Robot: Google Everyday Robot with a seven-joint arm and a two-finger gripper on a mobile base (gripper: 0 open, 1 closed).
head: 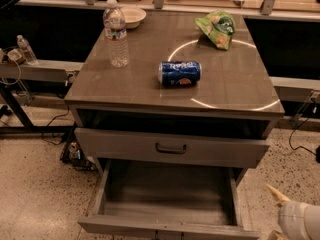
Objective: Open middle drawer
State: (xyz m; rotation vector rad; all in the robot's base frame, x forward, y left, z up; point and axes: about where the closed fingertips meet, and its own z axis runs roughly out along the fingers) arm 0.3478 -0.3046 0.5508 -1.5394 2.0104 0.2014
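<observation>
Pointing up-left, the gripper [281, 206] sits below-right of the middle drawer [170, 146].

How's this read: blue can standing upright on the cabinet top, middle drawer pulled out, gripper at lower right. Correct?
One error: the blue can lies on its side on the cabinet top, not upright; the camera view shows it. The middle drawer is pulled out and the gripper is at lower right.
</observation>
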